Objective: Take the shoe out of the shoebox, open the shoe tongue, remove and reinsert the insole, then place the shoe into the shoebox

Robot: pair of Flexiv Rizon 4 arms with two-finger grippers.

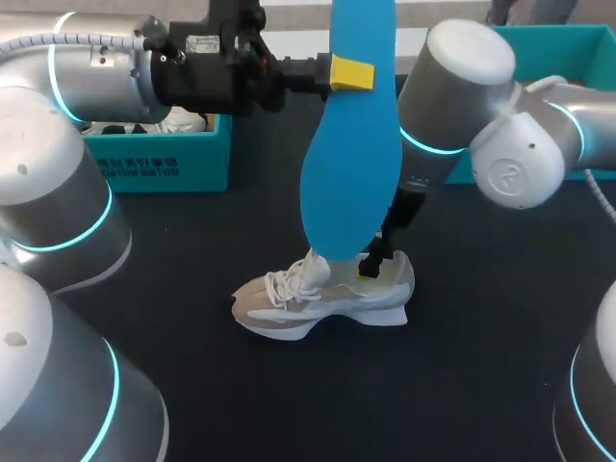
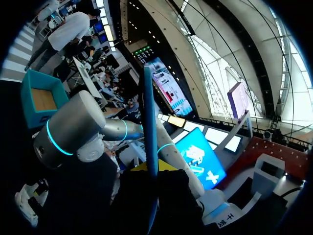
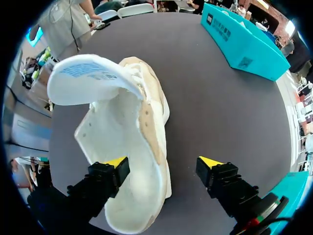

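A blue insole hangs upright above the table, and my left gripper is shut on its upper part. In the left wrist view the insole shows edge-on, rising from between the fingers of the left gripper. Below it a white and beige shoe lies on the black table, its toe to the left. My right gripper is down at the heel. It stands open: one yellow-tipped finger is inside the shoe's opening, the other outside, clear of the wall. The tongue is folded up and forward.
A teal shoebox stands at the back left with something white in it. A second teal box stands at the back right behind my right arm. Black tabletop lies in front of the shoe.
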